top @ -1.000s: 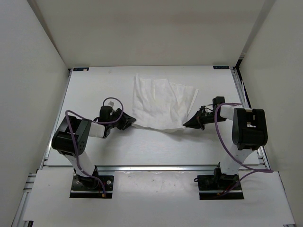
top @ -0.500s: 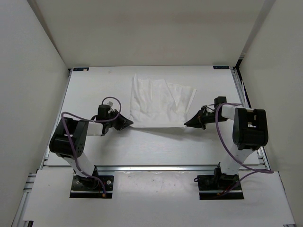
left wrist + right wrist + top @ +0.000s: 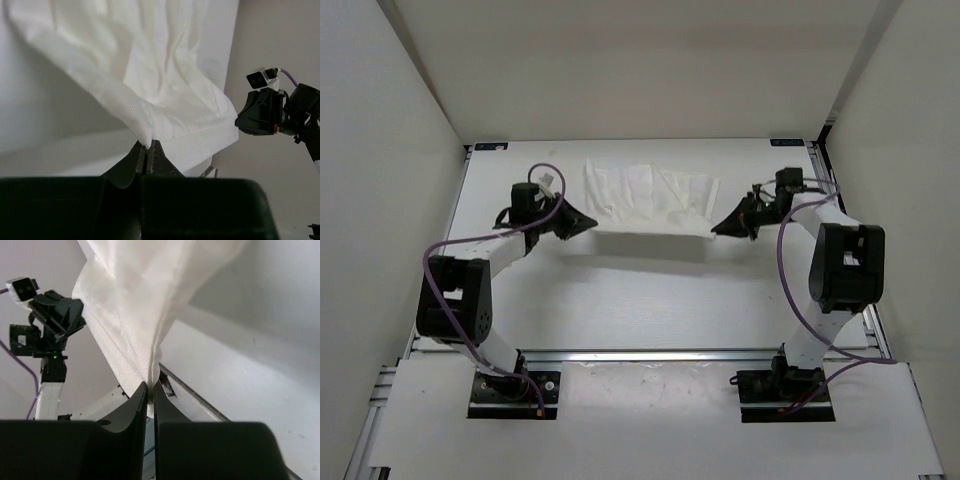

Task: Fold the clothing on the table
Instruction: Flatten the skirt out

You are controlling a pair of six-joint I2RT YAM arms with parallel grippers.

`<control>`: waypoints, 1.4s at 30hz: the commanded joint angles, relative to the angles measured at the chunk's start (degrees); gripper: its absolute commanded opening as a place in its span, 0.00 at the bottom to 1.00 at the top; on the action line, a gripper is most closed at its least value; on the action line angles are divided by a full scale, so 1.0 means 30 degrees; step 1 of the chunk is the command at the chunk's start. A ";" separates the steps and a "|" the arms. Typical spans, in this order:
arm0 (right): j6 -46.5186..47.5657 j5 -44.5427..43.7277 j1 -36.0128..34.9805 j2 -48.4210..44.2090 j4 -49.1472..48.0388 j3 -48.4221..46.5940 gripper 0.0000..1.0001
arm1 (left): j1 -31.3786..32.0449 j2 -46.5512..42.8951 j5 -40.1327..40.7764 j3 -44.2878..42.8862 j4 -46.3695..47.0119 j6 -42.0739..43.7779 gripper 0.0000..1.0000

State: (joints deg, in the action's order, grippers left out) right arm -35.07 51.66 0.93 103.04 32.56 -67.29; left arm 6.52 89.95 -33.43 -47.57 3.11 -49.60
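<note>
My left pincer (image 3: pixel 588 222) and my right pincer (image 3: pixel 717 229) each pinch one near corner of the thin white creased clothing (image 3: pixel 645 200), its edge stretched above the worktop (image 3: pixel 620 300).

Thin clothing (image 3: pixel 165 75): white woven cloth, matt, with the weave grain plain along the hem and soft lengthwise creases. Tabletop (image 3: pixel 650 300): smooth, white, matt. Near-edge rail (image 3: pixel 650 354): bare silvery metal, dull sheen. Left end effector (image 3: pixel 146 148) and right end effector (image 3: pixel 151 386): black fingers (image 3: pixel 131 410), smooth, matt, plastic by the look. Right-arm cable (image 3: pixel 781 280): purple sheath, smooth, slightly glossy. Walls (image 3: pixel 620 70): plain white, matt.
</note>
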 commanded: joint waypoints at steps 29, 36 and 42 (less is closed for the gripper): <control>0.6385 -1.5077 -0.7514 -1.8053 0.1251 -0.0247 0.00 | -0.2086 -1.1205 -0.9865 0.3994 2.4787 -1.6059 0.00; 0.6888 -1.2572 -0.4192 -1.5551 -0.0189 -0.1096 0.00 | -0.3374 -1.0474 -0.9774 0.3491 2.1299 -1.4674 0.00; 0.4837 -0.7789 -0.2160 -0.9461 -0.2996 -0.0128 0.00 | -0.3612 -0.7699 -0.7116 0.5108 0.9235 -0.5717 0.00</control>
State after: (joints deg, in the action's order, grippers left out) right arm -19.88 28.25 -9.89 67.11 27.92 -69.14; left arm -2.46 63.22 -61.01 -32.49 50.61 -81.47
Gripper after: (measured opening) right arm 0.083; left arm 0.056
